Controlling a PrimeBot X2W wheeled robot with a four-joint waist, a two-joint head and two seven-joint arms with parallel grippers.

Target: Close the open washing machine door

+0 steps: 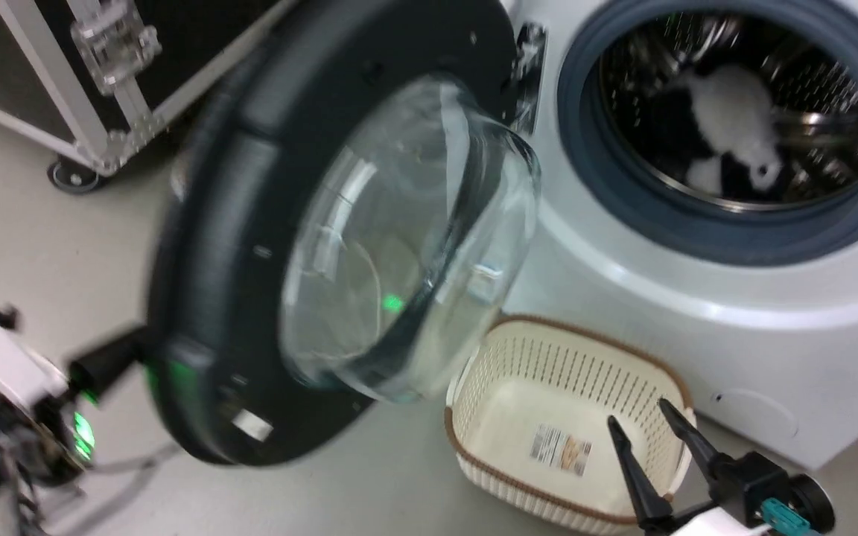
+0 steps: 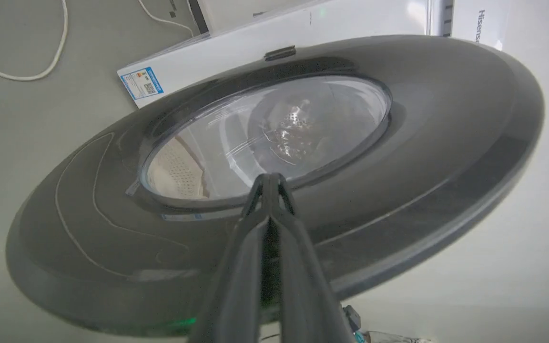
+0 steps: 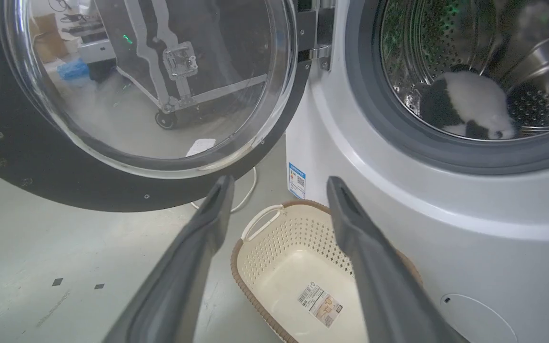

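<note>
**Washing machine door ajar, left gripper set against its outer face**

Washing machine door (image 1: 250, 246) stands swung out on its hinge, left of the drum opening of the washing machine (image 1: 623, 298), above the floor and beside a cream basket (image 1: 474, 387).

The left gripper (image 2: 269, 178) is closed with nothing held, its tips apparently resting on the door's dark outer face just below the glass. The right gripper (image 1: 637, 413) hangs spread wide and empty over the basket.

The push-shut step looks under way. Next, the left arm should sweep the door round to the recess and press until it latches.

Lettering reading "Hisens", cut off at the edge, shows on the white body (image 2: 480, 24). The blue sticker (image 3: 296, 180) and the basket label (image 3: 320, 302) are too small to read.
</note>
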